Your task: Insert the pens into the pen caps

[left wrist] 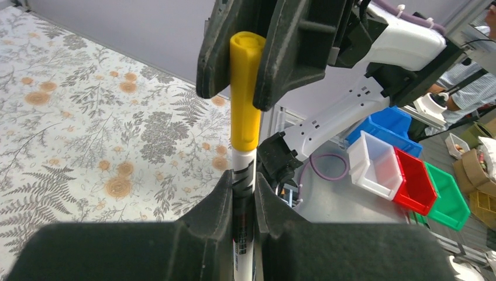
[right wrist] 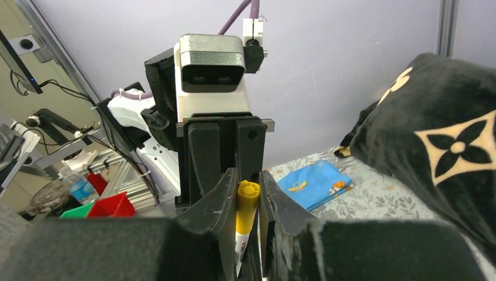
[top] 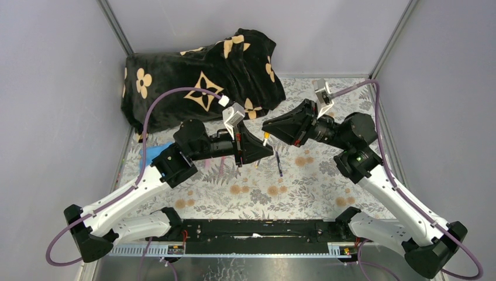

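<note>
My left gripper (left wrist: 244, 182) is shut on the body of a white pen (left wrist: 243, 175) with black markings. An orange-yellow cap (left wrist: 245, 93) sits on the pen's far end. My right gripper (right wrist: 248, 182) is shut on that cap (right wrist: 247, 205); its fingers (left wrist: 286, 52) show at the top of the left wrist view. In the top view both grippers, left (top: 263, 151) and right (top: 268, 129), meet tip to tip above the table middle, with the cap (top: 266, 139) between them. A dark blue pen (top: 279, 165) lies on the cloth just below them. Other pens and caps are not clearly visible.
A black blanket with tan flowers (top: 205, 76) is heaped at the back left. A blue flat card (top: 153, 153) lies by the left arm's elbow and shows in the right wrist view (right wrist: 313, 184). Coloured bins (left wrist: 409, 175) stand off the table. Grey walls close three sides.
</note>
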### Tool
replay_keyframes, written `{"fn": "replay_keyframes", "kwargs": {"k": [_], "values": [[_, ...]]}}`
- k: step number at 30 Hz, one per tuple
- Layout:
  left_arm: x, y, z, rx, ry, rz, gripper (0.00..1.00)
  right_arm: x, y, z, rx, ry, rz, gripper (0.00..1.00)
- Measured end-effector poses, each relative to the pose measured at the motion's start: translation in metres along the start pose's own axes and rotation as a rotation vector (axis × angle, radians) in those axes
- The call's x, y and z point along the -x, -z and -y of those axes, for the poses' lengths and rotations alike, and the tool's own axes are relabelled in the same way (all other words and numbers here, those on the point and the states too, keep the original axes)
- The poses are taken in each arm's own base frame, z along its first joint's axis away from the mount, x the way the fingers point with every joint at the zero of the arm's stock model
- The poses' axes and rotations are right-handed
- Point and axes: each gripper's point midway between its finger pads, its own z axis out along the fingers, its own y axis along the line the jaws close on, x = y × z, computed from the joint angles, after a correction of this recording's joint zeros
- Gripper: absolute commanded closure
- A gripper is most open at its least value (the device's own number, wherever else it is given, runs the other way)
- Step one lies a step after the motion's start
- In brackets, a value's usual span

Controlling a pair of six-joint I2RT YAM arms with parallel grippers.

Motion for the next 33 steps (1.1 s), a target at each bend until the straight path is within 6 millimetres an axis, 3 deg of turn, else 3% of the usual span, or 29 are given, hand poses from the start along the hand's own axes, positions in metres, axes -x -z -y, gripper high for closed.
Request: {"fn": "replay_keyframes", "kwargs": {"k": [9, 22, 33], "values": [[0.007, -0.001, 0.024, -0.082, 0.004, -0.037, 1.00, 0.002, 0.011, -0.016, -0.023, 0.066, 0.095, 1.00], [-0.004, 0.002, 0.031, -0.118, 0.039, -0.109, 1.00, -0.016, 0.018, -0.021, -0.074, 0.055, 0.177, 1.00], [-0.002, 0.003, 0.038, -0.149, 0.048, -0.123, 1.00, -0.016, 0.015, -0.028, -0.078, 0.056, 0.240, 1.00]]}}
